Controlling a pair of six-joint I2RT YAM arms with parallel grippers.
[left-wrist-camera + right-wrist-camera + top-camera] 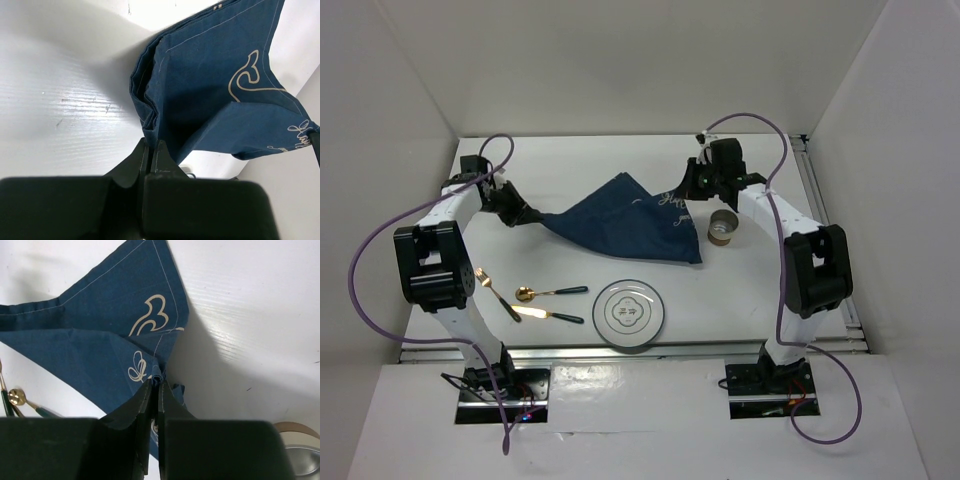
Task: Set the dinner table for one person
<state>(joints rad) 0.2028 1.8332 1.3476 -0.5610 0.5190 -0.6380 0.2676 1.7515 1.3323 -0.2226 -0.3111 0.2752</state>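
A navy blue cloth mat [630, 225] with cream lettering and curly line drawings hangs stretched over the white dinner table [590, 165]. My left gripper [520, 213] is shut on its left corner, seen pinched in the left wrist view [151, 142]. My right gripper [692, 190] is shut on its right edge, seen in the right wrist view [157, 381]. The mat [220, 85] folds and sags between the two grippers. A pale round plate [631, 313] lies at the front middle. A gold fork [496, 293], a gold spoon [548, 292] and a gold knife [548, 315], all dark-handled, lie to its left.
A short metal cup [724, 228] stands right of the mat, close under my right arm; its rim shows in the right wrist view [300, 452]. Silver rails [825, 215] run along the table's right and front edges. White walls close in the back and sides.
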